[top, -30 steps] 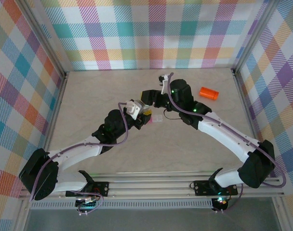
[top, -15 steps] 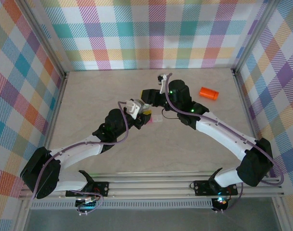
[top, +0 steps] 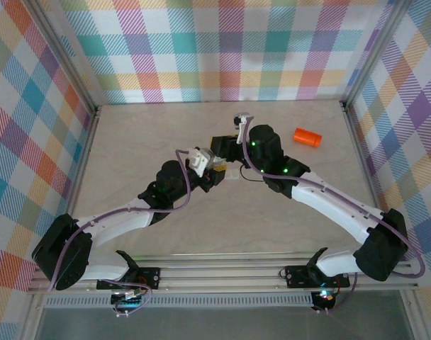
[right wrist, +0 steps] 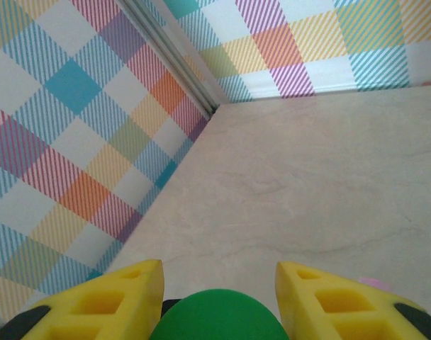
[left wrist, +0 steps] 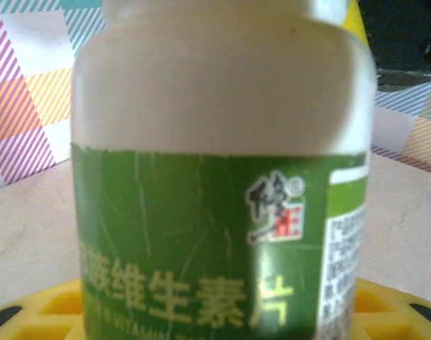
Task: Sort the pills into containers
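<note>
R claw has moved in over the green cap and is now clamping it. L claw is still gripping the white bottle at mid-tabletop. You are likely seeing cap removal starting. Orange vial is lying well apart, far right.

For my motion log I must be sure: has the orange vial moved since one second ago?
No. The orange vial lies at the same spot near the table's far right corner as before.
</note>
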Tool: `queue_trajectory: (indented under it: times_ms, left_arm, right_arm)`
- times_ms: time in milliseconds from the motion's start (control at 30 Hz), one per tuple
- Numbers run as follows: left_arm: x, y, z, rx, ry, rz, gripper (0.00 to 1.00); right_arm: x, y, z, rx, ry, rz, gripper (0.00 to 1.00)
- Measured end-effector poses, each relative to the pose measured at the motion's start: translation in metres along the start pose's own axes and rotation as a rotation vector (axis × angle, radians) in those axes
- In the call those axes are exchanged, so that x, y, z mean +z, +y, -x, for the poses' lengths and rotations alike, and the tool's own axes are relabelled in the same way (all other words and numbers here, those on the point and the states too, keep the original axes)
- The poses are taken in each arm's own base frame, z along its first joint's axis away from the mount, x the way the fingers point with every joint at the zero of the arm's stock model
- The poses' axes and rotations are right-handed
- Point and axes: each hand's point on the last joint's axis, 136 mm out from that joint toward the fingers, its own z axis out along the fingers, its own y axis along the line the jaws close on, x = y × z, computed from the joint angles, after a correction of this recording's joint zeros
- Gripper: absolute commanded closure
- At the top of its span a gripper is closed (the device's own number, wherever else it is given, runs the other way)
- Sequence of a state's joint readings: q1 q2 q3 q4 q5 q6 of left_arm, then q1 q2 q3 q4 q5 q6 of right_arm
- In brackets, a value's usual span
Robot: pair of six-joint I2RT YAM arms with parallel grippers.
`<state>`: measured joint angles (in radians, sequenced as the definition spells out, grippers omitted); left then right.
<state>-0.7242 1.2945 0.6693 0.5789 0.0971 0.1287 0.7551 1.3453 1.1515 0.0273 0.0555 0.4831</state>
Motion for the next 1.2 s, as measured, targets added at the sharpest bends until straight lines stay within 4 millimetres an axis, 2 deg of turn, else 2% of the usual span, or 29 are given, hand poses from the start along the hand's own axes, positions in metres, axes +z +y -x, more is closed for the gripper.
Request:
queue_trajectory:
  times_ms: [200, 533, 567, 633, 767, 833, 933, 1100, 1200]
  left_arm:
    - [-0.002, -0.005, -0.012, 0.014, 0.04, -0.028, 1.0]
    - [-0.002, -0.011, -0.008, 0.036, 0.024, -0.054, 1.0]
    - [-0.002, -0.012, -0.007, 0.039, 0.023, -0.057, 1.0]
    - [-0.001, -0.013, -0.004, 0.042, 0.018, -0.06, 1.0]
    - [0.0, -0.013, 0.005, 0.045, -0.005, -0.056, 1.0]
    - [0.0, -0.011, 0.003, 0.042, 0.002, -0.05, 1.0]
    - [0.002, -0.007, -0.01, 0.036, 0.041, -0.033, 1.0]
    - [0.004, -0.005, -0.025, 0.027, 0.086, -0.026, 1.0]
    - [0.003, -0.005, -0.029, 0.019, 0.092, -0.022, 1.0]
  right_arm:
    - [-0.006, -0.007, -0.008, -0.171, 0.053, -0.073, 1.0]
    - [-0.017, 0.001, -0.003, -0.334, 0.107, -0.111, 1.0]
    - [-0.018, 0.001, -0.003, -0.346, 0.116, -0.113, 0.97]
    - [-0.019, 0.004, -0.001, -0.364, 0.137, -0.116, 0.77]
    - [-0.022, 0.014, 0.006, -0.337, 0.158, -0.078, 0.6]
    - [-0.024, 0.019, 0.01, -0.287, 0.156, -0.04, 0.56]
    - [-0.035, 0.035, 0.022, -0.205, 0.127, 0.051, 0.5]
    - [-0.067, 0.08, 0.045, -0.12, 0.066, 0.255, 0.42]
    - [-0.078, 0.085, 0.051, -0.113, 0.047, 0.273, 0.43]
